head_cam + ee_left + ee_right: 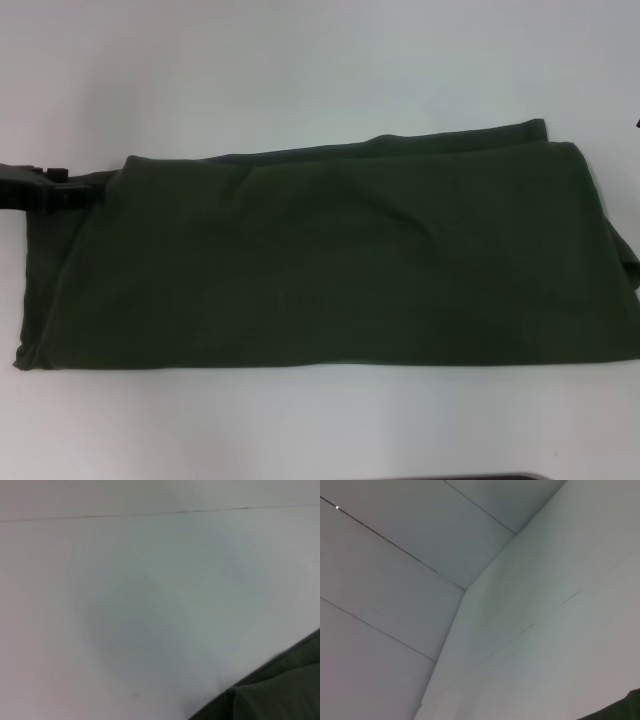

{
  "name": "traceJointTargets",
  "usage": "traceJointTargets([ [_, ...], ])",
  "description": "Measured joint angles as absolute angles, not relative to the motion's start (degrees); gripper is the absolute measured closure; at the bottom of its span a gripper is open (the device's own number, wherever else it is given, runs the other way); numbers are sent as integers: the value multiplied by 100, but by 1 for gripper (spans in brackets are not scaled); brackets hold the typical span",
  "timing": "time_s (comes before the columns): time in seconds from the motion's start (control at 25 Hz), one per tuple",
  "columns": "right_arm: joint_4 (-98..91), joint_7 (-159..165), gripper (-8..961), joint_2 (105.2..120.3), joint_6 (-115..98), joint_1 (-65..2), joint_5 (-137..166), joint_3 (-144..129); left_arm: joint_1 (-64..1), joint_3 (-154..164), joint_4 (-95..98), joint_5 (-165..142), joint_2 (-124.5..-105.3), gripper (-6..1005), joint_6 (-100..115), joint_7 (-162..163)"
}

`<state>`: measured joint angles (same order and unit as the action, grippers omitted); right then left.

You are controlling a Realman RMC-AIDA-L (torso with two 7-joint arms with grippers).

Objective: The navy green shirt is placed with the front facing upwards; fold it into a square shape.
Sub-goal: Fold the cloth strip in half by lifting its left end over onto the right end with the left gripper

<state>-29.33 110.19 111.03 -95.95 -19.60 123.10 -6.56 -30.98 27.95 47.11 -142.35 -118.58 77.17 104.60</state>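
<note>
Folded navy green shirt (330, 260) spanning white table (300, 430), left claw (62, 190) at its far-left edge

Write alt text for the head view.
A dark green shirt, folded into a wide band with its plain side up, lies across a white table. The left tool sits at the band's upper left corner; the right tool is not in view.
</note>
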Motion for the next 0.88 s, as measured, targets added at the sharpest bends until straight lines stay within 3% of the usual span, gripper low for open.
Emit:
traceJointTargets([
  [0.88,-2933,11021,141,11100,-9592,-1960,12304,-630,-3076,3298,4742,-14238,-11974,375,7828,10441],
])
